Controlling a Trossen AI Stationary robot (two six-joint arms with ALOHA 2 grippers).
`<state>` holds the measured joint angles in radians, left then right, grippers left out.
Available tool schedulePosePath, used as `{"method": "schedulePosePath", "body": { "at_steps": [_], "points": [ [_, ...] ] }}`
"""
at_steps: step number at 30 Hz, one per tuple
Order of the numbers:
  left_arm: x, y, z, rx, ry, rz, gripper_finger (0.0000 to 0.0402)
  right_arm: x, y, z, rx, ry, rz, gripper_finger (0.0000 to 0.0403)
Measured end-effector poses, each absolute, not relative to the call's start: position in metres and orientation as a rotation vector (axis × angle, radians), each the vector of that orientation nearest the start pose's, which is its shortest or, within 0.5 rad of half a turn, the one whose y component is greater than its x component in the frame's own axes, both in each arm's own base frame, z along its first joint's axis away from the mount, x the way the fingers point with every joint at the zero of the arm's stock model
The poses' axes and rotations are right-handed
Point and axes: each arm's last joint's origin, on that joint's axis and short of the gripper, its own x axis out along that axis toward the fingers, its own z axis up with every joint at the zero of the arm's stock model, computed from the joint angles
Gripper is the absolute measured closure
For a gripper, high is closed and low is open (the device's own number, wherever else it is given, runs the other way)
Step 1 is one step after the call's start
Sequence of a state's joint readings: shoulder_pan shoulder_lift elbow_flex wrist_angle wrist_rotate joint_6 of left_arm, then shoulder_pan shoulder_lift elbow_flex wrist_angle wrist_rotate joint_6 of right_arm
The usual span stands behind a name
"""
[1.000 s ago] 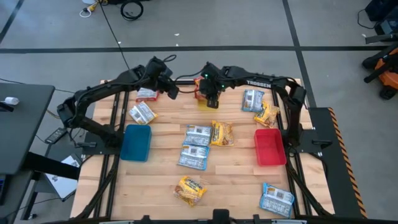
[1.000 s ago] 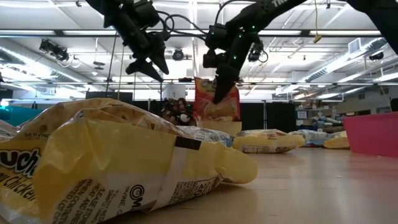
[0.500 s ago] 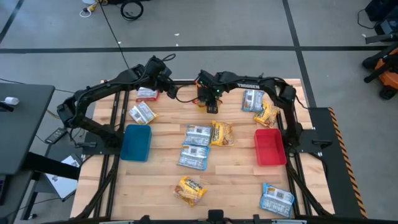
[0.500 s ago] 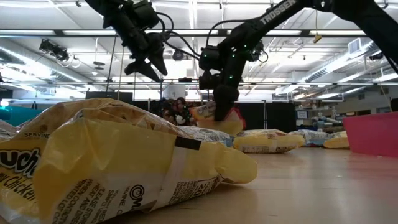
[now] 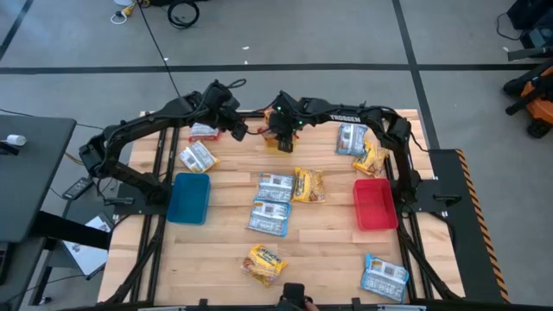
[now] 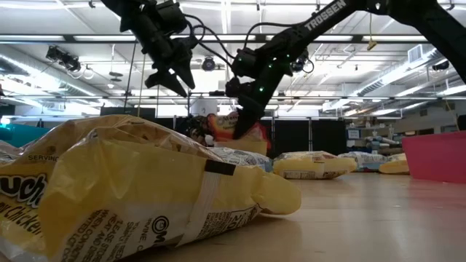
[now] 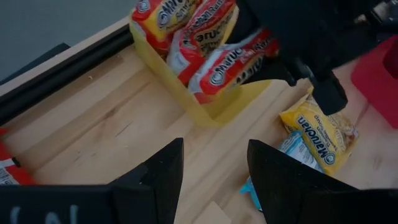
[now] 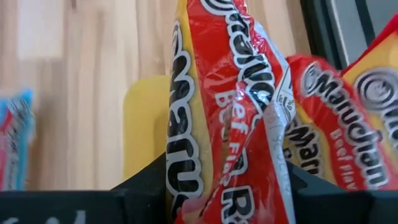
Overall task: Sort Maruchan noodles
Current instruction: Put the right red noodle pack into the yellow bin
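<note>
Two grippers at the table's far edge; red packet held over yellow bin.
Right gripper pinches a crinkly, glossy red packet above the translucent yellow bin, where more red packets lie; since a second ago it has swung left and tilted the packet from upright. Left gripper hovers nearby, fingers parted, empty, unmoved. Flat rectangular blue packets and yellow packets lie mid-table on wood planks, as before.
</note>
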<state>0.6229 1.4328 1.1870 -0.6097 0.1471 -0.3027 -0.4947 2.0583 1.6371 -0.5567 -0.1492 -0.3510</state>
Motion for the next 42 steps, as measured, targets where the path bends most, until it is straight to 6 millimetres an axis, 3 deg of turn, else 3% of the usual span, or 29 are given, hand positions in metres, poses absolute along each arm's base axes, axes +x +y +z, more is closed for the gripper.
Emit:
{"method": "schedulePosePath", "body": {
  "at_steps": [5, 17, 25, 28, 35, 42],
  "points": [
    [0.245, 0.167, 0.295, -0.597, 0.713, 0.559, 0.0219, 0.397, -0.214, 0.213, 0.022, 0.881, -0.167, 0.0243],
    [0.249, 0.152, 0.305, -0.619, 0.667, 0.522, 0.0219, 0.390, -0.214, 0.180, 0.079, 0.813, -0.216, 0.0243],
    [0.256, 0.141, 0.305, -0.636, 0.668, 0.515, 0.0219, 0.389, -0.218, 0.174, 0.102, 0.785, -0.284, 0.0244],
    [0.260, 0.134, 0.306, -0.628, 0.666, 0.492, 0.0219, 0.392, -0.221, 0.178, 0.151, 0.718, -0.291, 0.0244],
    [0.269, 0.116, 0.306, -0.566, 0.673, 0.481, 0.0219, 0.389, -0.220, 0.173, 0.034, 0.771, -0.331, 0.0244],
    [0.290, 0.116, 0.296, -0.517, 0.642, 0.446, 0.0219, 0.385, -0.220, 0.168, 0.027, 0.797, -0.392, 0.0244]
  ]
}}
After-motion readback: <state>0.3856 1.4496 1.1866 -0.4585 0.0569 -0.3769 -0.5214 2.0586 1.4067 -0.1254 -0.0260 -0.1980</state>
